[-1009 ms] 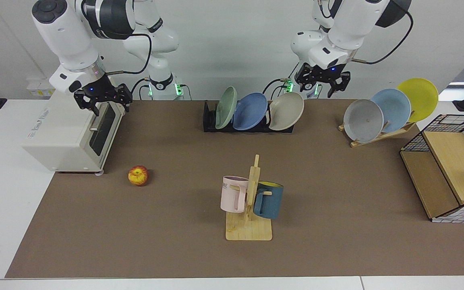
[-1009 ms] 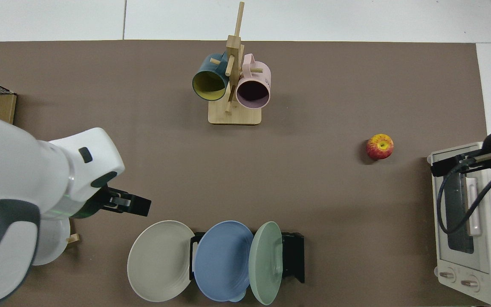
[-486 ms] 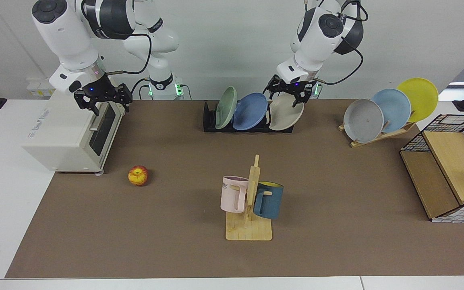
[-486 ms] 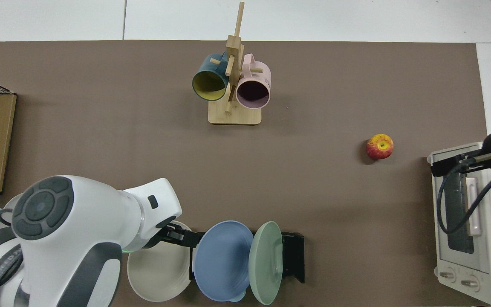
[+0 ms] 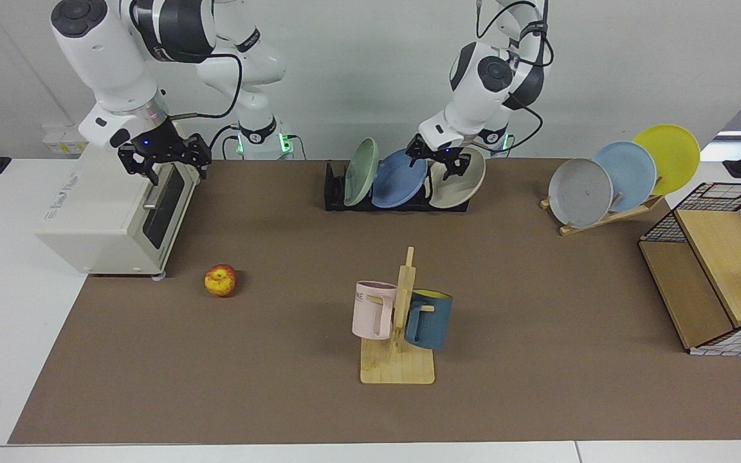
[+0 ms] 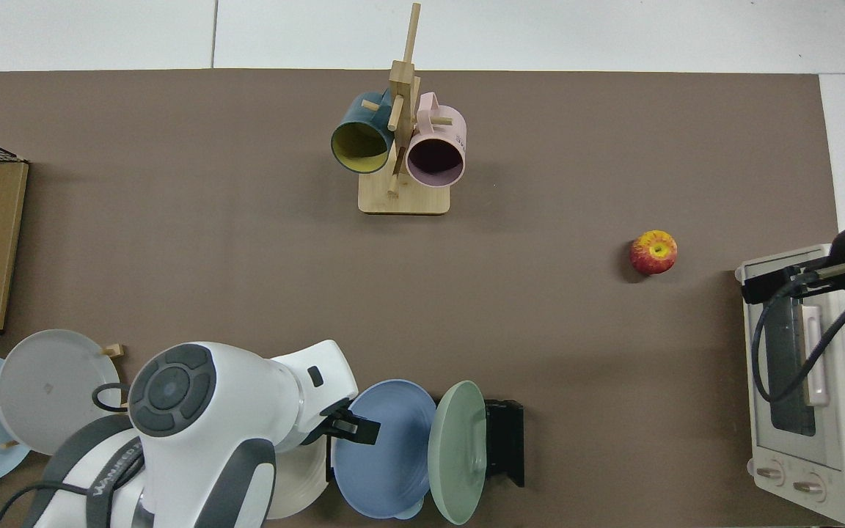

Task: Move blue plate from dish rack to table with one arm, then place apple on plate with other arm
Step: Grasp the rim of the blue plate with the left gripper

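The blue plate (image 5: 399, 179) (image 6: 382, 447) leans in the black dish rack (image 5: 335, 193) (image 6: 505, 444) at the back of the table (image 5: 280, 386), between a green plate and a beige one. My left gripper (image 5: 438, 161) (image 6: 355, 429) is open and hangs at the blue plate's upper rim, on the side toward the beige plate. I cannot tell whether it touches the rim. The apple (image 5: 220, 281) (image 6: 653, 252) lies alone on the brown mat. My right gripper (image 5: 163, 161) waits open above the toaster oven, holding nothing.
A green plate (image 5: 361, 172) and a beige plate (image 5: 462, 183) flank the blue one. A wooden rack (image 5: 608, 215) holds grey, sky-blue and yellow plates. A mug stand (image 5: 397, 366) stands mid-table, a toaster oven (image 5: 100, 212) beside the apple, and a wire-and-wood box (image 5: 711, 270) at the other end.
My left arm has swung from near the wooden plate rack across to the black dish rack, bringing its gripper down to the blue plate's rim. The right arm and the apple have not moved.
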